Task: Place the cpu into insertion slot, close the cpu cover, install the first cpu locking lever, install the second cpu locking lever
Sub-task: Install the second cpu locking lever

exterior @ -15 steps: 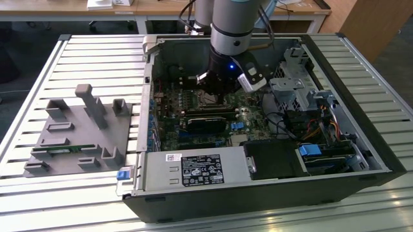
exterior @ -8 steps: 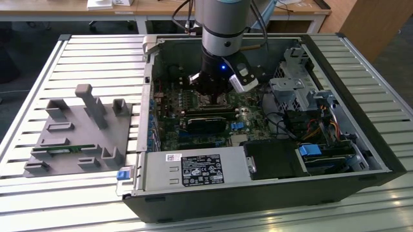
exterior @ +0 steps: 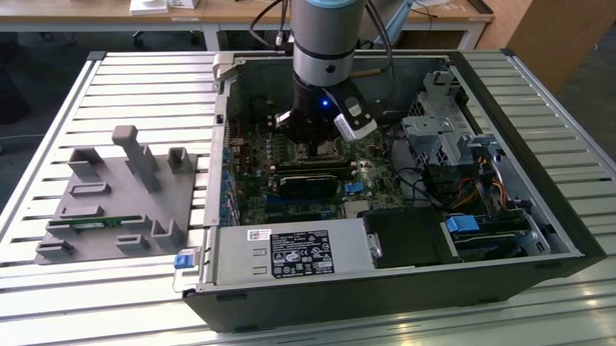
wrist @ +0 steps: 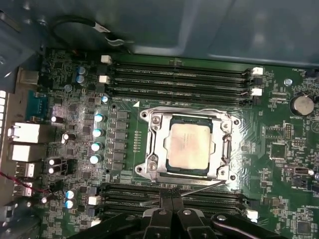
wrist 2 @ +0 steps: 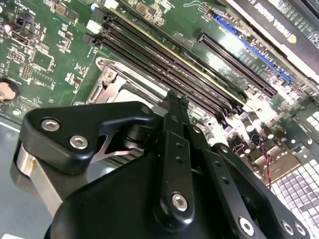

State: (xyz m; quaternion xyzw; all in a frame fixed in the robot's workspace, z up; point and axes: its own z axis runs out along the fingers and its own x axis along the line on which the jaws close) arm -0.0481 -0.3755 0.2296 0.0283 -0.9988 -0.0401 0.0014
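An open computer case [exterior: 385,180] lies on the slatted counter [exterior: 115,94], a grey fixture [exterior: 115,202] at its nine o'clock. In the first wrist view the cpu [wrist: 188,147] sits in the insertion slot [wrist: 154,164] under the cpu cover [wrist: 218,149]. The pincer [wrist: 171,199], fingers pressed together and empty, hovers at the slot's six o'clock.

We see even daylight on the slatted table [exterior: 144,86], glare on the green board [wrist: 239,130], and soft focus up close.
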